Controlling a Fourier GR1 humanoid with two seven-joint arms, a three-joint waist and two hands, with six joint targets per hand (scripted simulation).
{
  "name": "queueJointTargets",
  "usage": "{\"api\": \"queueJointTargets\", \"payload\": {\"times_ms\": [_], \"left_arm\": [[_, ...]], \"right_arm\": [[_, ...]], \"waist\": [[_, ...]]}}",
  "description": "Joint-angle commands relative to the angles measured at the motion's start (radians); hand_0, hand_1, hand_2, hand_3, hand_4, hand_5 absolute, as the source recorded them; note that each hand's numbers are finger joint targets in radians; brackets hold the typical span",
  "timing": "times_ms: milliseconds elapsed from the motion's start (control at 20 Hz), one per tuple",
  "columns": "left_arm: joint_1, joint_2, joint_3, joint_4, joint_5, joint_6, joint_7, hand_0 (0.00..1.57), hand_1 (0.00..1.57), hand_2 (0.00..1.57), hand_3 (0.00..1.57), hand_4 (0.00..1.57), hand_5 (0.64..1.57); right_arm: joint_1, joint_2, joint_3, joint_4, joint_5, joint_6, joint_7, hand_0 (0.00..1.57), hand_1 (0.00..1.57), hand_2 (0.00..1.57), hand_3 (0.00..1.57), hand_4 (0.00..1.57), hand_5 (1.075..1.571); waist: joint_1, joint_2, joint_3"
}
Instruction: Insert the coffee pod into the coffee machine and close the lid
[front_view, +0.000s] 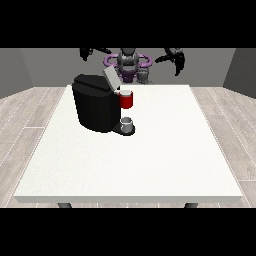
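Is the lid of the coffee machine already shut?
No. The grey lid stands tilted up above the black coffee machine, and both hands are raised away from it.

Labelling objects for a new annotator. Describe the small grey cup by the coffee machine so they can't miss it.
Start at the white table and find the big black coffee machine at its far left part. At the machine's right side sits a red holder, and directly below it, on the machine's dark base, stands the grey cup. It is the only small grey, rounded item there.
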Motion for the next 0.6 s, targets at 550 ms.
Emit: {"api": "queueJointTargets", "payload": {"times_ms": [550], "left_arm": [[0.116,-0.019,-0.168,-0.356,0.156,0.016,0.15,0.0,0.0,0.0,0.0,0.36,1.571]], "right_arm": [[-0.185,-0.045,-0.116,0.095,-0.107,0.032,0.069,0.0,0.0,0.0,0.0,0.08,1.571]], "waist": [[0.086,0.147,0.0004]]}}
